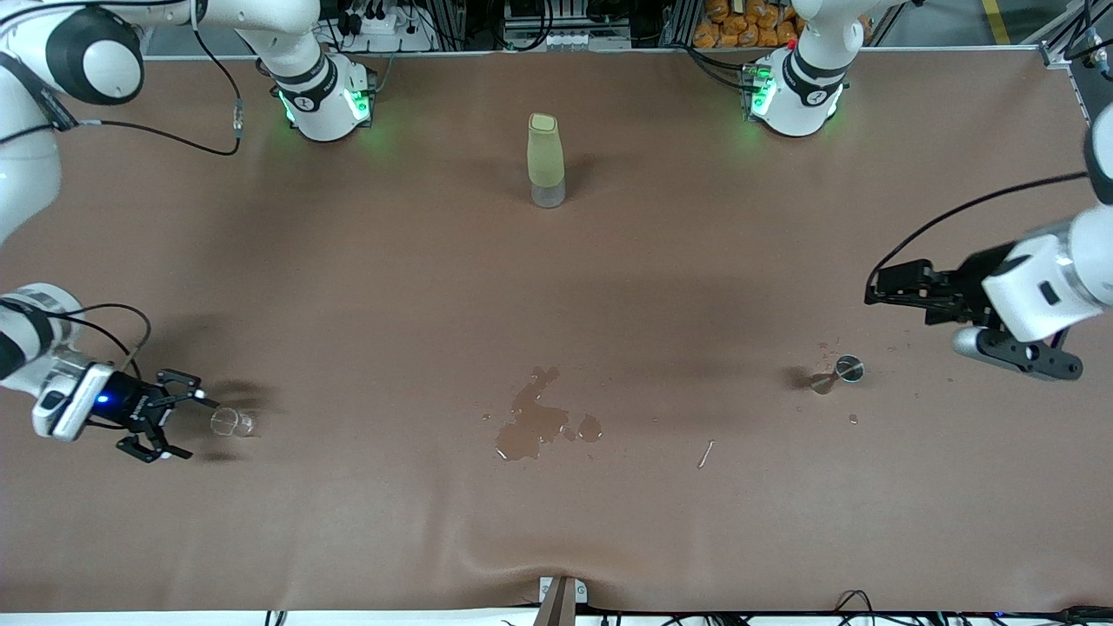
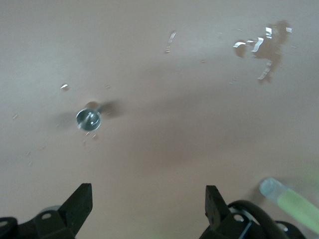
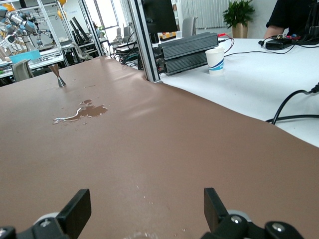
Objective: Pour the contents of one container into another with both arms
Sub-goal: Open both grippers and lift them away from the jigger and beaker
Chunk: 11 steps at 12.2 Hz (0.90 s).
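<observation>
Items on table (image 1: 348,261): 1 green bottle (image 1: 545,159) upright between arm bases; 1 metal jigger (image 1: 848,369) nr left arm's end; 1 clear glass (image 1: 233,422) just beside right gripper (image 1: 174,416); 1 spill (image 1: 535,423) nr centre. Right gripper: jaws apart, empty. Left gripper (image 1: 874,287): jaws apart, empty, above table nr jigger.

Matt brown table covering (image 1: 348,261), perhaps cloth; shiny metal cup (image 1: 849,369); glossy puddle (image 1: 532,424).

Brown table (image 1: 556,287) fills the floor area; white desk (image 3: 259,74) just beside it carries a paper cup (image 3: 216,57), potted plant (image 3: 238,15) near that desk.
</observation>
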Each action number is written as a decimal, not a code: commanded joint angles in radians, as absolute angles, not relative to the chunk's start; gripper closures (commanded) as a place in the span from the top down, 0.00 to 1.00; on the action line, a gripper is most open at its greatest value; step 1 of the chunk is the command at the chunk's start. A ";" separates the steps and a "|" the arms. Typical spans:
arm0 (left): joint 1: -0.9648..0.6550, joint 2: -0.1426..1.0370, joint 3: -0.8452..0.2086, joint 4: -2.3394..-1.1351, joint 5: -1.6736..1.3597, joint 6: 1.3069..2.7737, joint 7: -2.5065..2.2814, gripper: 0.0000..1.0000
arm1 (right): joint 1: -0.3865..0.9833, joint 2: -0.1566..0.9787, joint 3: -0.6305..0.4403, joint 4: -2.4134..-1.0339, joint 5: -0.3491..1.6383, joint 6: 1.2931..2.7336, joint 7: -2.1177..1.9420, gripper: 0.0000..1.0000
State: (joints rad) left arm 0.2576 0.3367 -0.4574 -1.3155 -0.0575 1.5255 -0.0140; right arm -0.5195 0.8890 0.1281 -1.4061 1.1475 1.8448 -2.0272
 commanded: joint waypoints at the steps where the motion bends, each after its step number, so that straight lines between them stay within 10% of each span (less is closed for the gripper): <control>1: 0.253 0.307 -0.506 -1.345 0.060 1.523 -0.113 1.00 | -0.496 0.850 0.140 -1.402 1.079 1.848 -1.930 1.00; 11: 0.399 0.275 -0.473 -1.321 0.058 1.497 0.107 1.00 | -0.286 0.522 0.137 -1.410 0.763 1.950 -1.418 1.00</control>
